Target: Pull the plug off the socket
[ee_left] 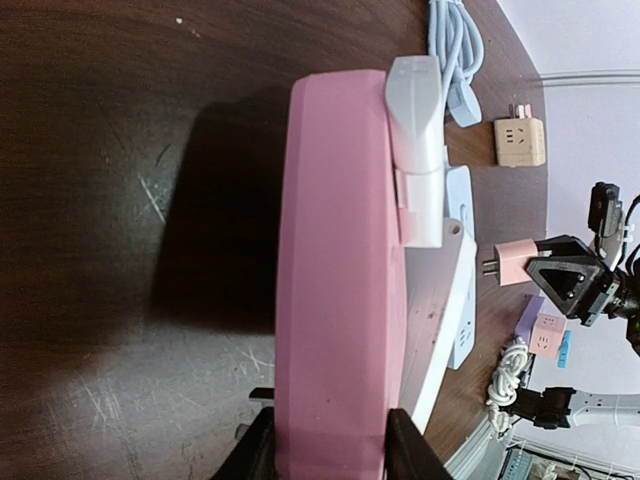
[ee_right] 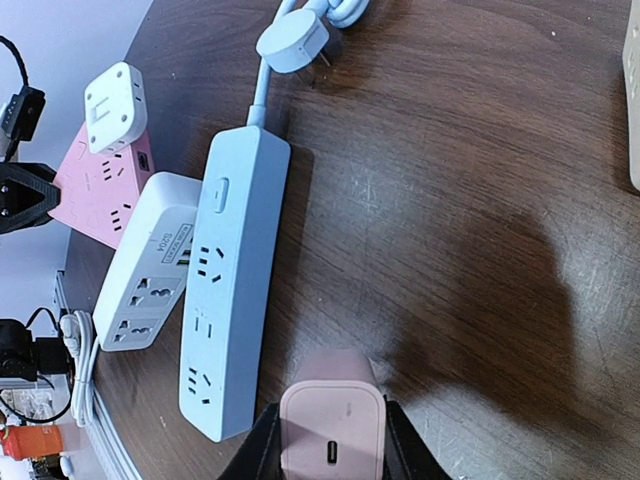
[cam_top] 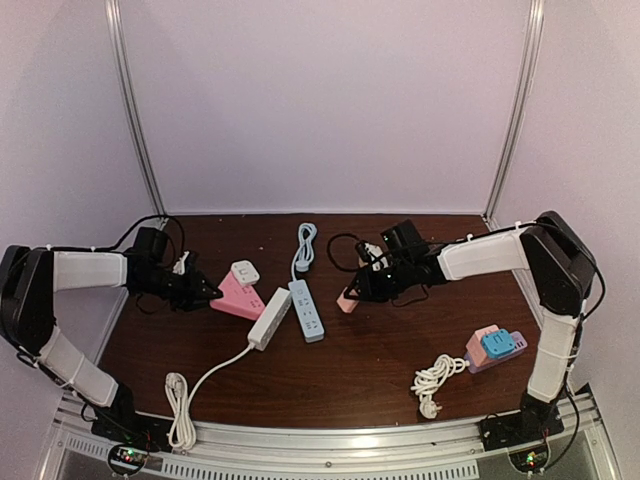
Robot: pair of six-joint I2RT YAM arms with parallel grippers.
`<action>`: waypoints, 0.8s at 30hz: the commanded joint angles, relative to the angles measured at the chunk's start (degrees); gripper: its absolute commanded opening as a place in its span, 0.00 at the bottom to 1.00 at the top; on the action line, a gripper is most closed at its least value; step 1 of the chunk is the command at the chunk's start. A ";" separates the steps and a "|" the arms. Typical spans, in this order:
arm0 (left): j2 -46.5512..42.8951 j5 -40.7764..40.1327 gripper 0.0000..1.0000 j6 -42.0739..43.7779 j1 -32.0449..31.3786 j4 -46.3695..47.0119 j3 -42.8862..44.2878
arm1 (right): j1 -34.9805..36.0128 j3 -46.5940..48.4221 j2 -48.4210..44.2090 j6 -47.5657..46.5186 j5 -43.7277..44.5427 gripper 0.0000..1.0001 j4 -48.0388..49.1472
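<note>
Adapter (cam_top: 243,272) atop triangular socket (cam_top: 230,299) — strip (cam_top: 269,318) just right (second strip (cam_top: 307,310) beyond).

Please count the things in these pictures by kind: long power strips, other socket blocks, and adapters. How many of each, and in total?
Long power strips: 2 (white strip, light blue strip)
Other socket blocks: 3 (pink triangular socket, beige cube, multicoloured block)
Adapters: 2 (white adapter, pink adapter)
Total: 7
</note>
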 commanded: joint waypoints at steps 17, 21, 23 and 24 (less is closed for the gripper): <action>-2.88 -2.85 0.00 4.51 -1.98 -4.19 0.80 | -0.46 2.21 0.58 -1.70 3.59 0.60 -4.41; -3.33 -3.06 0.00 5.42 -2.70 -4.27 1.01 | 0.26 4.23 -0.09 -3.29 6.34 0.66 -6.24; -3.46 -3.54 0.00 5.95 -3.22 -4.53 1.19 | 1.35 6.16 -0.46 -4.64 8.49 0.69 -7.32; -3.47 -3.60 0.00 6.15 -3.41 -4.63 1.28 | 1.99 7.38 -0.38 -5.27 9.23 0.71 -7.78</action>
